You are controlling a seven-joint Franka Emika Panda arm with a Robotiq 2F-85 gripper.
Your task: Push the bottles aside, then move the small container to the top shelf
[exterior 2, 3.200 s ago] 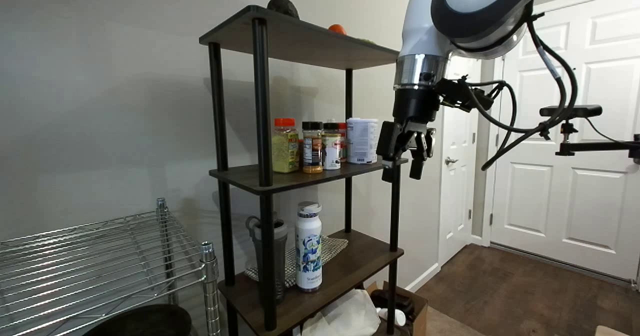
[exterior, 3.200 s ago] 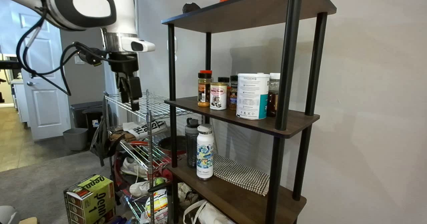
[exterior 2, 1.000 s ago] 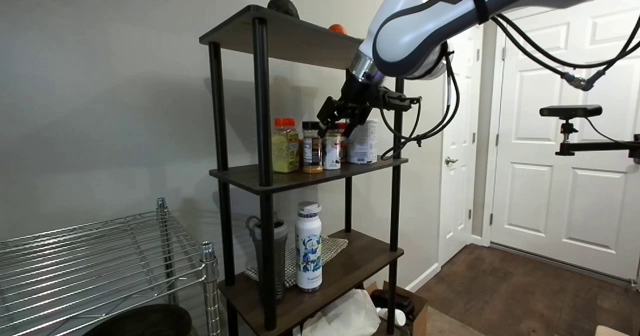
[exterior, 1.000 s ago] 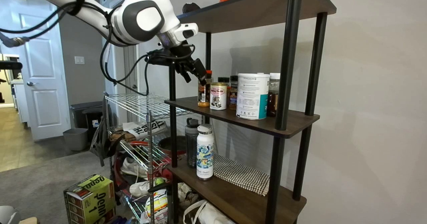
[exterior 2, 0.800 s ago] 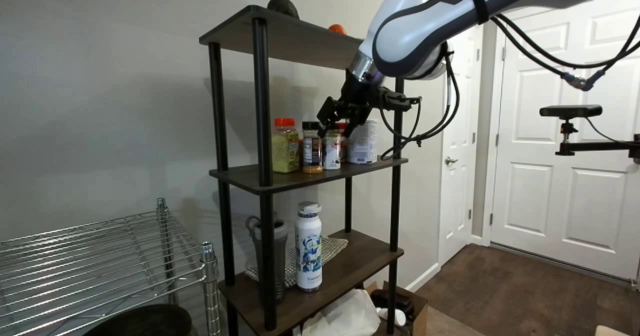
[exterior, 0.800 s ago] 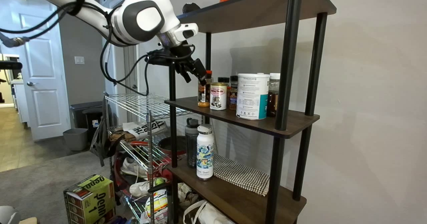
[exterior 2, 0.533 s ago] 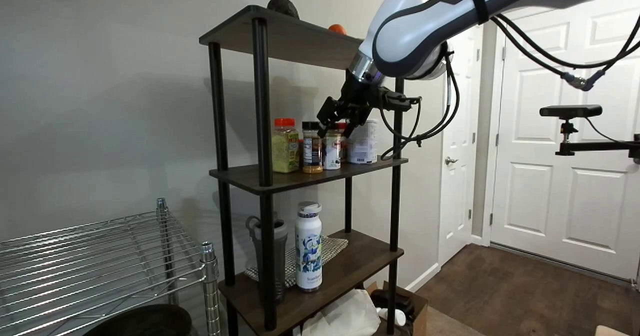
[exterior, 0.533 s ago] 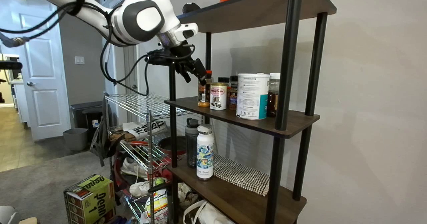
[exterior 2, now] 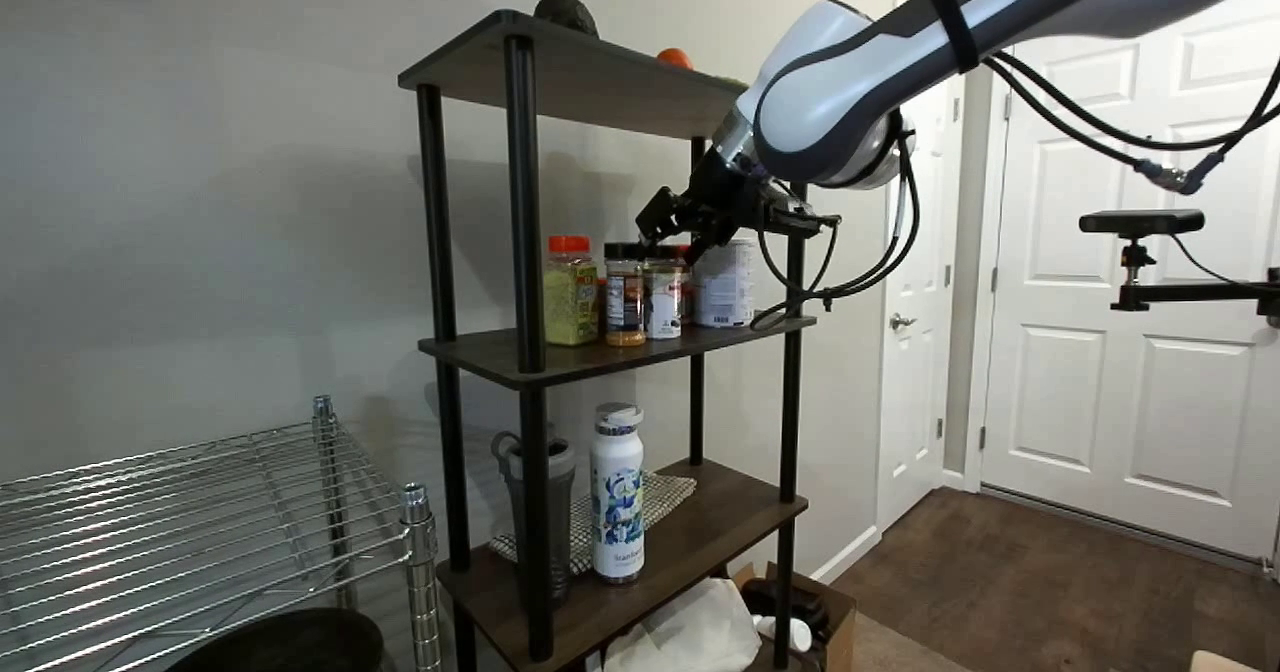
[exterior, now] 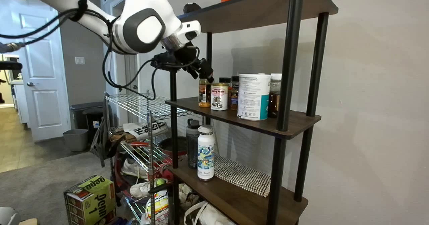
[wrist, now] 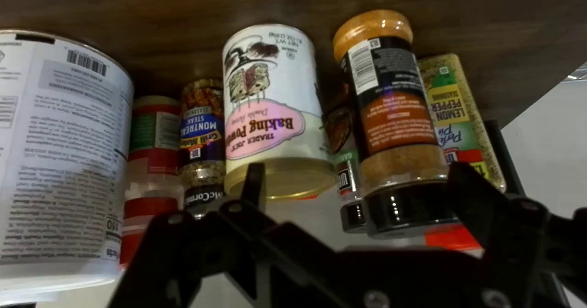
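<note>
Several risks face us: the top shelf (exterior: pixel 258 10) could be struck from below by anything we lift too early, and on the crowded surface (exterior 2: pixel 580 359) a hard shove could jam things against the canister (exterior: pixel 253 96). Our hand (wrist: pixel 357 179) has its fingers apart, clamped on nothing, near cap height; if we push that high, we could topple the can (wrist: pixel 275 111), the wide bottle (wrist: pixel 396 115) or the slim bottle (wrist: pixel 202 124). The container (exterior: pixel 230 92), we think the orange-red jar mostly hidden behind the can, could be knocked over unseen.
</note>
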